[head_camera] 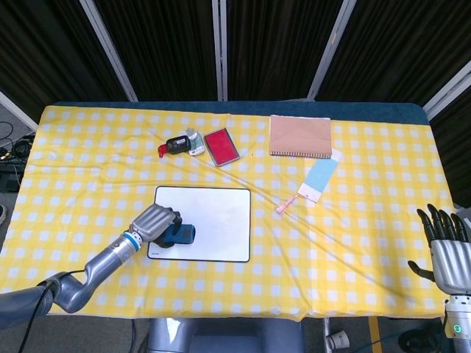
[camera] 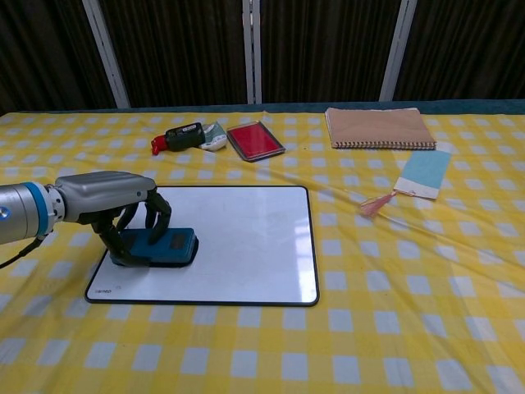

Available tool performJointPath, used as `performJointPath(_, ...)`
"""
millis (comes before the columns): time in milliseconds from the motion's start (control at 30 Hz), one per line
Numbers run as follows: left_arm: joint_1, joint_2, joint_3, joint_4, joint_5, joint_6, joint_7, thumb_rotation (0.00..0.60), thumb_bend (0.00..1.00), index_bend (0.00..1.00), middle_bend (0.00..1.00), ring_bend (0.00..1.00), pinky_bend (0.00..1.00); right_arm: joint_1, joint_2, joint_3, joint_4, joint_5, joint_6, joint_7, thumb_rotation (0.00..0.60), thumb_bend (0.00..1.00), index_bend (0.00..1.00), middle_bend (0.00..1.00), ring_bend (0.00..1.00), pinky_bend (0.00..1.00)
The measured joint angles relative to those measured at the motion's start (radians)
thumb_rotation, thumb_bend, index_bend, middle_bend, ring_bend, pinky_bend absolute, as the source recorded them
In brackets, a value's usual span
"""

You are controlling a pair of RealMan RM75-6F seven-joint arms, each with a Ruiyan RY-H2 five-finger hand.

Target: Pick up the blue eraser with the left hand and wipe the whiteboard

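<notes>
The whiteboard (head_camera: pixel 217 213) (camera: pixel 246 238) lies flat on the yellow checked cloth, left of centre. My left hand (head_camera: pixel 153 223) (camera: pixel 111 201) grips the blue eraser (head_camera: pixel 179 234) (camera: pixel 168 246) from above and holds it flat on the board's near-left part. The fingers curl over the eraser's left half, hiding it. My right hand (head_camera: pixel 447 246) hangs off the table's right near corner with its fingers spread and nothing in it; the chest view does not show it.
At the back lie a red pad (head_camera: pixel 221 145) (camera: pixel 255 139), a black and red gadget (head_camera: pixel 175 144) (camera: pixel 180 135), a tan notebook (head_camera: pixel 299 136) (camera: pixel 380 127) and a light blue card with a pink tassel (head_camera: pixel 316 181) (camera: pixel 420 174).
</notes>
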Motion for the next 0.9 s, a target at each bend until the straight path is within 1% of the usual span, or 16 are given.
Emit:
performJointPath(233,-0.028,-0.034,-0.041,0.110,-0.048,-0.039,-0.008,0.600,0.25,0.52,0.44,0.40,0.53,0.000,-0.001,0.002,0.001,0.005,0.000,-0.003,0.600,0.00,0.00,0.00,0.00,0.00)
performJointPath(400,-0.033,-0.041,-0.050,0.149,-0.051,-0.041,-0.032,0.600,0.26,0.52,0.44,0.40,0.53,-0.002,0.000,0.002,0.000,0.007,0.002,-0.004,0.600,0.00,0.00,0.00,0.00,0.00)
performJointPath(600,-0.021,-0.021,-0.024,0.114,-0.016,-0.032,-0.076,0.600,0.25,0.52,0.44,0.40,0.53,-0.002,0.001,0.000,-0.006,0.002,0.004,-0.004,0.600,0.00,0.00,0.00,0.00,0.00)
performJointPath(900,-0.002,0.023,0.042,0.014,0.095,0.017,-0.126,0.600,0.25,0.52,0.44,0.40,0.53,-0.001,-0.001,-0.001,-0.007,-0.001,0.003,-0.010,0.600,0.00,0.00,0.00,0.00,0.00)
